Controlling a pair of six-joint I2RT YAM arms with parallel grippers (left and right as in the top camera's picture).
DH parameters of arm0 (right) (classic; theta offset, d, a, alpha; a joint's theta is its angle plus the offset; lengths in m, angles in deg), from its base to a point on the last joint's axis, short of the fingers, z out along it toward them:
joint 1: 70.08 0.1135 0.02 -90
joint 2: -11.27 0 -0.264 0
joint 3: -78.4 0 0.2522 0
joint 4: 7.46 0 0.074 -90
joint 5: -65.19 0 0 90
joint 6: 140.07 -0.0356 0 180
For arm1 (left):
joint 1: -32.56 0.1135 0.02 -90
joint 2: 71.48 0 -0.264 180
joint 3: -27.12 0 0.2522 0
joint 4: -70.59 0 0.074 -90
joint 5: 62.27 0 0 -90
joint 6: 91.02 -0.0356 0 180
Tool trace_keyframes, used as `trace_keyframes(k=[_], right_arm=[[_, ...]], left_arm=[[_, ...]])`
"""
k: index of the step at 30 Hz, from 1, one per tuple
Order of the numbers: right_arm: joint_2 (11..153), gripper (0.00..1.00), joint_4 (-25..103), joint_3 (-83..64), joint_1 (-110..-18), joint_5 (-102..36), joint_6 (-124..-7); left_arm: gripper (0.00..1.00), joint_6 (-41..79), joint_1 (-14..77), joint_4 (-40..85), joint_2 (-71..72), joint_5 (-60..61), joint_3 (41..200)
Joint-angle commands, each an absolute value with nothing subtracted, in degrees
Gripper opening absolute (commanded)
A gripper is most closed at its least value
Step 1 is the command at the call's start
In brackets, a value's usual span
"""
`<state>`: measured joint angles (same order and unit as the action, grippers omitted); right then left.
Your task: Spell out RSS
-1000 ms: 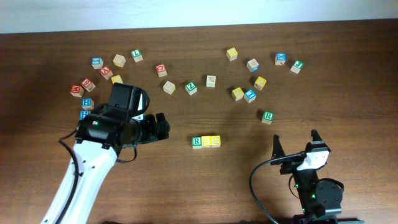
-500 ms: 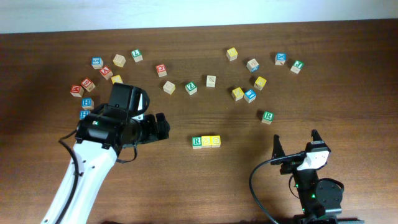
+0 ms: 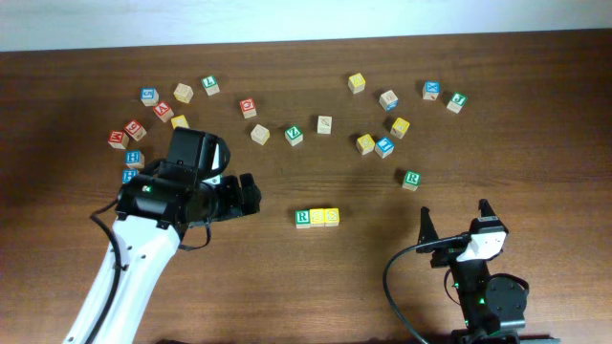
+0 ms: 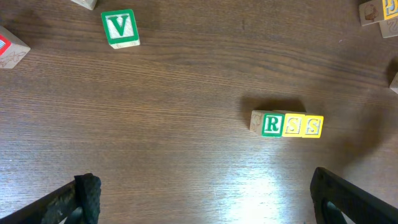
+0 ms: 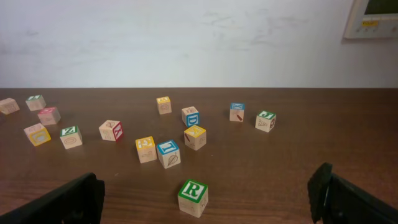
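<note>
RSS row (image 3: 316, 218): three letter cubes on the worktop (image 3: 316, 287), lower centre, well clear of the loose cubes (image 3: 260, 133) scattered behind. Letters face up and the cubes touch side to side.

Entries, left to right:

1. Left fingers (image 4: 87, 198): spread to full width and holding nothing. They sit just left of the row, not touching it.
2. Green R cube (image 4: 272, 124): left end of the row, upright and legible.
3. First yellow S cube (image 4: 292, 125): touches the R cube.
4. Second yellow S cube (image 4: 312, 126): touches the first S and closes the right end.
5. Spare green R cube (image 3: 410, 179): stands alone, right of and behind the row. It is no part of the word.
6. Right fingers (image 5: 84, 198): spread wide and empty, near the front edge, right of the row and apart from it.

Handling note (a judgement): the word reads as complete, so the step in hand is a clean retreat.
- Draw the left fingers up or back to the left, kept wide, and never sweep across the row.
- The cubes look light on smooth wood, so a nudge to the R would likely push all three out of line.
- The spare R needs no handling.
- The right side has no need to move.
</note>
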<state>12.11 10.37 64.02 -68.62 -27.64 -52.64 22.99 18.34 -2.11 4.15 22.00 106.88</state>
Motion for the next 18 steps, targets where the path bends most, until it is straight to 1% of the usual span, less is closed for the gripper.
trace_keyframes(k=[1, 5, 7, 9, 14, 18], right_arm=[[11.45, 0.98, 10.74, 64.32, -69.02, -27.14, -52.2], [11.45, 0.98, 10.74, 64.32, -69.02, -27.14, -52.2], [11.45, 0.98, 10.74, 64.32, -69.02, -27.14, -52.2], [11.45, 0.98, 10.74, 64.32, -69.02, -27.14, -52.2], [11.45, 0.98, 10.74, 64.32, -69.02, -27.14, -52.2], [11.45, 0.98, 10.74, 64.32, -69.02, -27.14, -52.2]], left_arm=[[0.99, 22.68, 18.47, -3.05, 3.78, 22.24, 107.44], [0.99, 22.55, 18.49, -4.34, 3.76, 22.61, 107.44], [0.99, 22.16, 18.47, -4.36, 3.76, 25.49, 107.4], [0.99, 19.88, 18.49, -3.62, 3.43, 27.98, 107.29], [0.99, 9.68, 18.58, 0.42, 0.48, 27.96, 107.23], [0.99, 6.49, 21.86, 0.67, -3.65, 26.39, 106.44]])
